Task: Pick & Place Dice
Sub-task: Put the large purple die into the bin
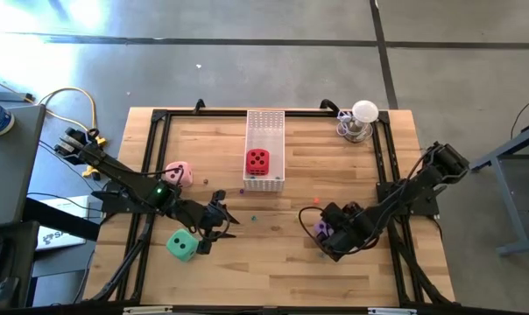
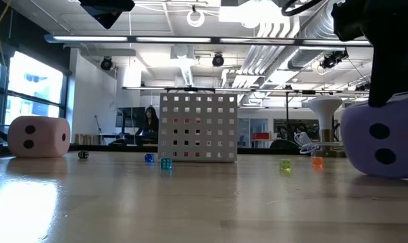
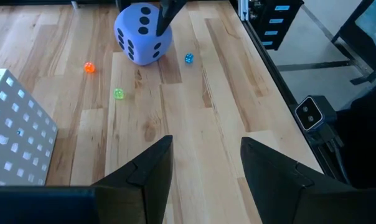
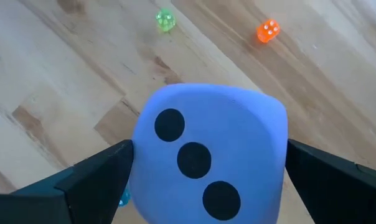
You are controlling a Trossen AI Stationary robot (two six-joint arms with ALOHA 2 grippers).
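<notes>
The purple die (image 4: pixel 210 162) rests on the table at the right, its three-pip face toward the right wrist camera. My right gripper (image 4: pixel 210 149) is open and comes down over it, one finger on either side. My left gripper (image 1: pixel 222 219) hovers open left of the middle with nothing between its fingers (image 3: pixel 152 168). The green die (image 1: pixel 182 245) lies on the table just near-left of it. The pink die (image 1: pixel 179 173) sits farther back on the left. The red die (image 1: pixel 257 161) lies inside the white perforated tray (image 1: pixel 266 122). My right gripper has its fingers (image 4: pixel 107 171) close against two opposite sides of the purple die (image 4: pixel 141 155), slanting down from above. I cannot tell whether they touch it. The die sits with its underside on the table (image 2: pixel 386 172).
Small orange (image 3: pixel 89 67), green (image 3: pixel 118 93) and blue (image 3: pixel 188 58) dice lie scattered on the wood between tray and purple die. A white stand (image 1: pixel 363 118) is at the back right corner. Black frame rails (image 1: pixel 383 166) run along the table's sides.
</notes>
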